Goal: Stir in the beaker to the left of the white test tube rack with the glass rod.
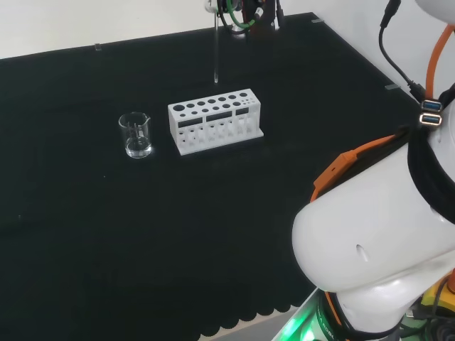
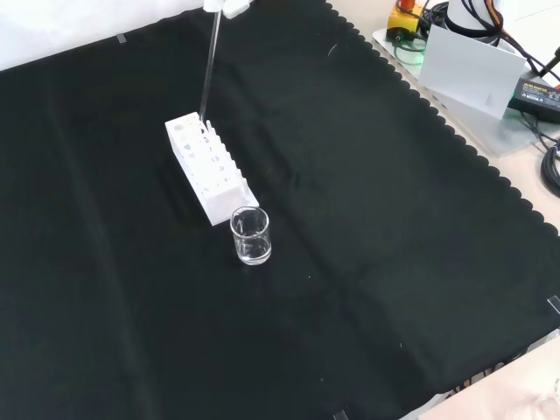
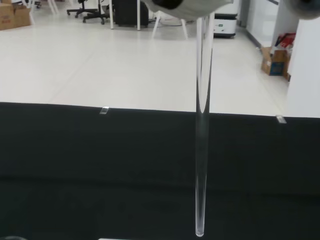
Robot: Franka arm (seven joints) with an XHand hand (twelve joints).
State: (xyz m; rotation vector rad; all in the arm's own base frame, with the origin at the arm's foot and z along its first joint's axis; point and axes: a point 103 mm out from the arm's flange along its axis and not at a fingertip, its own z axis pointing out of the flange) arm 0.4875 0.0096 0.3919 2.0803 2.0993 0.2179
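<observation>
Clear beaker (image 1: 136, 135) upright left of rack; glass rod (image 1: 215, 53) hanging vertical above cloth

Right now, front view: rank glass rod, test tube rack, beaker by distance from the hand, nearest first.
1. Glass rod: hangs straight down from the hand at the view's top edge.
2. White test tube rack: on the cloth below the rod's tip.
3. Beaker: at the rack's near end, lowest in the view, farthest.
</observation>
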